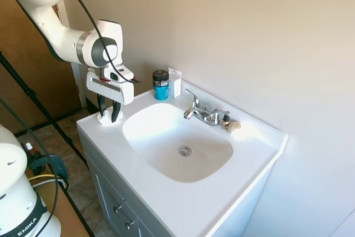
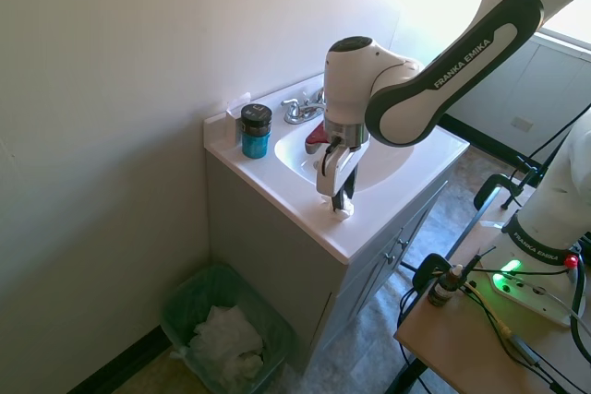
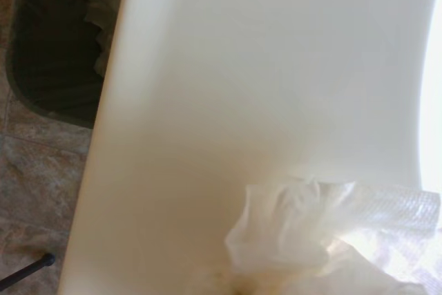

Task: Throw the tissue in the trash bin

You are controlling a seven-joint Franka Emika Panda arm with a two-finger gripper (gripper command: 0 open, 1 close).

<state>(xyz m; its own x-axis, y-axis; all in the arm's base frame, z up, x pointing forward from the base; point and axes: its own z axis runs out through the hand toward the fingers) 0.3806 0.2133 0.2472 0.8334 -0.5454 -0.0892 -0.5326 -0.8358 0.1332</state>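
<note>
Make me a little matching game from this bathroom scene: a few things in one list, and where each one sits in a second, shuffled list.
Things:
1. tissue
2. blue jar
3. trash bin
4. faucet

Places:
A. on the floor beside the vanity, lined with a green bag
B. at the back of the basin, by the wall
C. on the counter's edge, between the tips of the robot's tool
D. in the counter's back corner, next to a small white box

Pairs: 1-C, 2-D, 3-A, 4-B
</note>
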